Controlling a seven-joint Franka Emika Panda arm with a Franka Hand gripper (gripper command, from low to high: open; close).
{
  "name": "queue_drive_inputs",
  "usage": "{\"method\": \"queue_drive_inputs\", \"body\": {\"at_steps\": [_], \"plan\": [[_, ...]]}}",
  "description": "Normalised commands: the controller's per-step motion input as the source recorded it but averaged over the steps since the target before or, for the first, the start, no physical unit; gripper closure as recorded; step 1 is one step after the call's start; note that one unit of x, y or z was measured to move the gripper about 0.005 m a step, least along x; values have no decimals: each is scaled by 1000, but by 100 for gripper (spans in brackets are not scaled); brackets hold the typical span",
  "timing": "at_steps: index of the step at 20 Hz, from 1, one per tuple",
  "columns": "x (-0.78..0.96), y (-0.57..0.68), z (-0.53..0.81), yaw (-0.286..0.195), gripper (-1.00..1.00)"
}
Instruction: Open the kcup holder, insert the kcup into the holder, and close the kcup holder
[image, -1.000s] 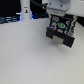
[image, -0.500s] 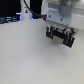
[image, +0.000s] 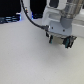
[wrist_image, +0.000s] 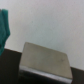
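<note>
In the exterior view my white gripper hangs low over the white table at the exterior view's right. Its black fingers with pale patches show at its lower end. The fingers are blurred but I can tell that they are open. In the wrist view a flat grey slab with a dark edge fills the lower part, and a teal shape sits at the picture's edge. The kcup is not in view.
The white table spreads across the exterior view's left and front. Dark equipment with blue lights stands along the back left. A black cable loops from the arm.
The arm and gripper have come lower and appear slightly larger in the exterior view. Nothing else has visibly moved.
</note>
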Motion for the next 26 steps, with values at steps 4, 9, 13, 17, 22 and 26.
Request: {"method": "queue_drive_inputs", "body": {"at_steps": [4, 9, 13, 17, 22, 26], "plan": [[-247, 138, -98, 222, -100], [-329, 344, 2, 146, -100], [-309, 493, 36, 113, -100], [-434, 510, 41, 104, -100], [-520, 526, 108, 93, -100], [-659, 520, 40, 79, -100]]}}
